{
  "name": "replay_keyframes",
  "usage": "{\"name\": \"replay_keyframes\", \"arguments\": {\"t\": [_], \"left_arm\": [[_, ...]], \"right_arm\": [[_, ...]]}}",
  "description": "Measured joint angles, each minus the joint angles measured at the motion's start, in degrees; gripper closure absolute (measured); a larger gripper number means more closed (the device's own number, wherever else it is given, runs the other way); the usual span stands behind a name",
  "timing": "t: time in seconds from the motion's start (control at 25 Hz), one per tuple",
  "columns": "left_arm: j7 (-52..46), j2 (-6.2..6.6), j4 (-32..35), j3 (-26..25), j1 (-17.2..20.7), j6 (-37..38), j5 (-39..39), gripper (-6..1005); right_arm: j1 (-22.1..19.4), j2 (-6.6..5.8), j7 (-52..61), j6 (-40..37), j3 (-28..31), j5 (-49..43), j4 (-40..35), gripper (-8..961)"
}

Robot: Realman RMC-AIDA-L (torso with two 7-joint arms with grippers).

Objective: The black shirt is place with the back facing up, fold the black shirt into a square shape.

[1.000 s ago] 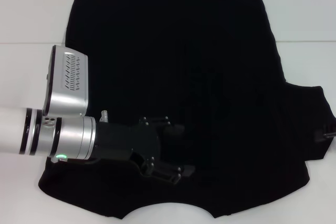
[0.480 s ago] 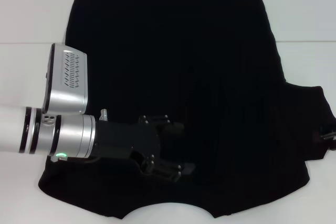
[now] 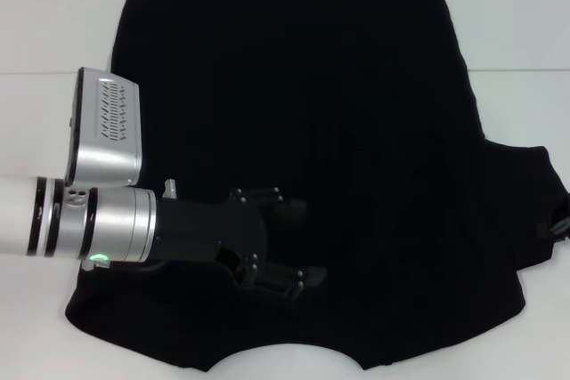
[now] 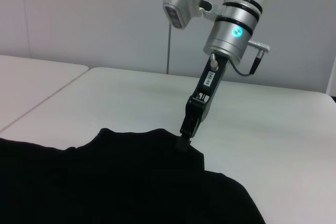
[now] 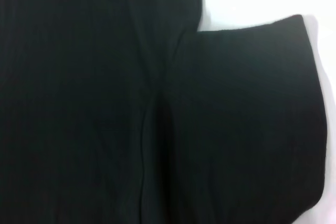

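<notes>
The black shirt (image 3: 303,113) lies flat on the white table (image 3: 53,33), neckline at the near edge, no lettering showing. Its right sleeve (image 3: 525,211) sticks out to the right; no left sleeve sticks out. My left gripper (image 3: 298,242) hovers over the shirt's near middle, open and empty. My right gripper (image 4: 185,136) shows in the left wrist view, pointing down with its tip at the outer edge of the right sleeve (image 4: 157,145). Only a sliver of it shows in the head view (image 3: 561,224). The right wrist view shows the sleeve (image 5: 247,119) lying flat.
The white table surrounds the shirt, with bare surface to the left, the right (image 3: 525,24) and beyond the sleeve (image 4: 273,129). A seam between table panels (image 3: 44,72) runs across at the left. A white wall (image 4: 94,14) stands behind the table.
My left arm has drawn back slightly to the left, its open gripper still over the shirt. The right gripper has stayed at the sleeve's edge. The shirt has not moved.
</notes>
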Motion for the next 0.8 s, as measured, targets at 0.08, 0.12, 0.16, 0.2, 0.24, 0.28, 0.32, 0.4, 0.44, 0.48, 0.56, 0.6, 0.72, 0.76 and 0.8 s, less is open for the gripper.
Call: {"name": "replay_keyframes", "arguments": {"t": [0.08,0.12,0.16,0.2,0.24,0.28,0.32,0.4,0.44,0.48,0.56,0.6,0.72,0.76,0.8], "left_arm": [[-0.20,0.01,0.00,-0.24,0.01,-0.01,0.13,66],[-0.24,0.01,0.00,-0.33,0.01,-0.01,0.17,67],[-0.26,0.01,0.00,-0.42,0.01,-0.02,0.20,67],[-0.26,0.01,0.00,-0.48,0.01,-0.02,0.20,68],[-0.26,0.01,0.00,-0.49,0.03,-0.03,0.19,68],[-0.26,0.01,0.00,-0.49,0.06,-0.03,0.13,68],[-0.26,0.01,0.00,-0.50,0.09,-0.03,0.05,69],[-0.36,0.00,-0.01,-0.55,0.16,-0.04,-0.04,69],[-0.61,-0.01,0.00,-0.56,0.18,-0.04,-0.06,70],[-0.81,-0.02,-0.01,-0.57,0.18,-0.03,-0.08,70],[-1.66,-0.05,-0.01,-0.56,0.12,0.09,-0.14,71],[-1.83,-0.05,-0.01,-0.57,0.12,0.20,-0.19,71],[-2.82,-0.13,-0.06,-0.52,0.27,0.72,-0.77,72],[-2.82,-0.13,-0.06,-0.52,0.27,0.72,-0.77,73],[-3.14,-0.14,-0.11,-0.48,0.31,0.88,-0.92,73]], "right_arm": [[0.02,0.05,0.01,0.42,-0.01,0.00,-0.01,748],[0.03,0.08,0.01,0.66,0.00,0.00,-0.01,769],[0.01,0.11,0.01,0.88,0.01,0.00,-0.01,790],[-0.11,0.18,0.02,1.20,0.05,0.00,-0.09,812],[-0.24,0.23,0.02,1.40,0.10,0.00,-0.20,833],[-0.48,0.33,-0.08,1.70,0.26,0.06,-0.42,854],[-0.73,0.43,-0.27,1.97,0.42,0.17,-0.68,875],[-1.32,0.55,-0.82,2.48,0.75,0.45,-1.25,917],[-1.66,0.64,-1.24,2.66,1.00,0.54,-1.72,920],[-1.91,0.76,-1.80,2.78,1.41,0.58,-2.32,924],[-2.46,1.06,-3.39,2.84,2.66,0.61,-3.58,931],[-2.68,1.11,-4.09,2.85,3.29,0.62,-4.03,934],[-3.14,0.83,-5.16,2.88,4.33,0.62,-4.61,934],[-3.27,0.66,-5.33,2.88,4.50,0.62,-4.76,934],[-3.47,0.49,-5.57,2.81,4.73,0.62,-5.06,934]]}}
